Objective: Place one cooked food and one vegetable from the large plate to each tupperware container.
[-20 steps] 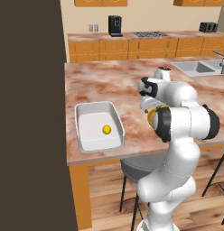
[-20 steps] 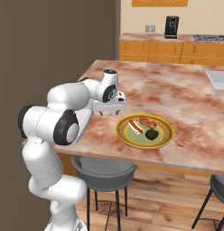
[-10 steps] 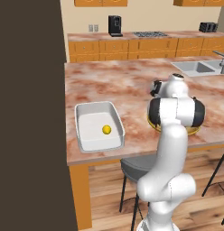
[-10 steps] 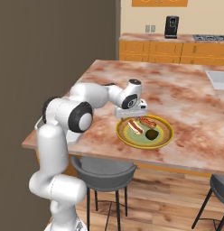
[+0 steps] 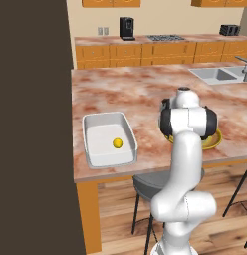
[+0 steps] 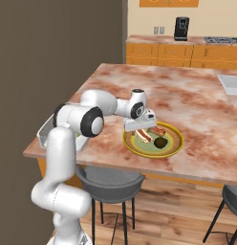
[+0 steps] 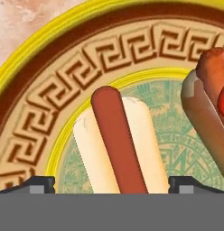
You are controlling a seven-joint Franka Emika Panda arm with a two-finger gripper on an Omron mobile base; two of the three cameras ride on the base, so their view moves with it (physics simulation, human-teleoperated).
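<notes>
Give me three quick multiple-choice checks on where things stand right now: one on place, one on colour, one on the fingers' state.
1. Where is the gripper?
A. Over the large plate
B. Inside the tupperware container
C. At the sink

2. What colour is the small round item in the tupperware container?
A. Red
B. Yellow
C. Green

3. How do the fingers stand around the hot dog?
A. Shut with nothing between
B. Clamped on a second sausage
C. Spread, one on each side

Key: 1 A, the right base view shows it above the plate's near-left edge; 2 B, the left base view shows it yellow; 3 C, the hand view shows a tip on each side.
</notes>
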